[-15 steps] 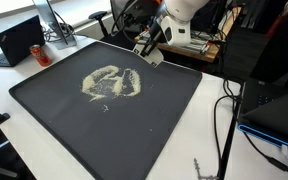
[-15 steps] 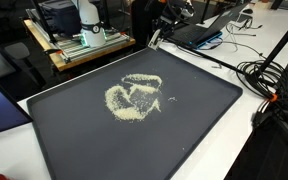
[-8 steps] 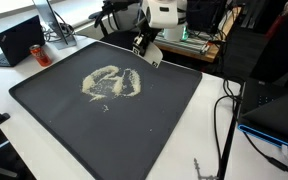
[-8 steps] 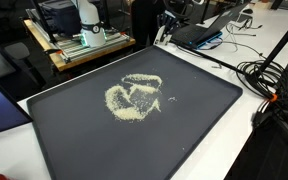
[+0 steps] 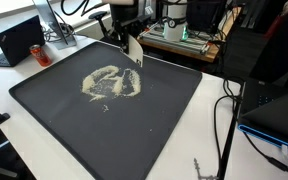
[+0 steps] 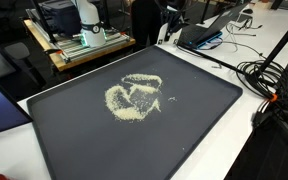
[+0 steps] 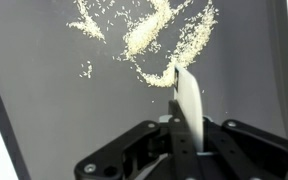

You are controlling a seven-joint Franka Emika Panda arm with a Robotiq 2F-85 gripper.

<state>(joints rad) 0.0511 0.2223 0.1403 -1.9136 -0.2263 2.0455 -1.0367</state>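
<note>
A wide black tray [image 5: 169,130] [image 6: 189,135] lies on the white table. A swirl of pale grains [image 5: 109,82] [image 6: 134,95] [image 7: 154,40] is spread over its middle. My gripper [image 5: 127,38] [image 7: 180,128] hangs over the tray's far edge in an exterior view. It is shut on a flat white blade [image 5: 135,53] [image 7: 187,95] that points down at the tray. In the wrist view the blade's tip overlaps the end of the nearest arc of grains. The blade is above the tray; I cannot tell whether it touches it.
An open laptop [image 5: 19,40] sits beyond one corner of the tray, and another laptop [image 6: 199,35] is to the right of the tray. Black cables [image 6: 269,75] [image 5: 224,125] run over the table beside the tray. A wooden cart with equipment [image 6: 84,40] stands behind.
The arm has swung along the tray's far edge with the white blade in its jaws, ending closer to the grain swirl. The grains have not moved.
</note>
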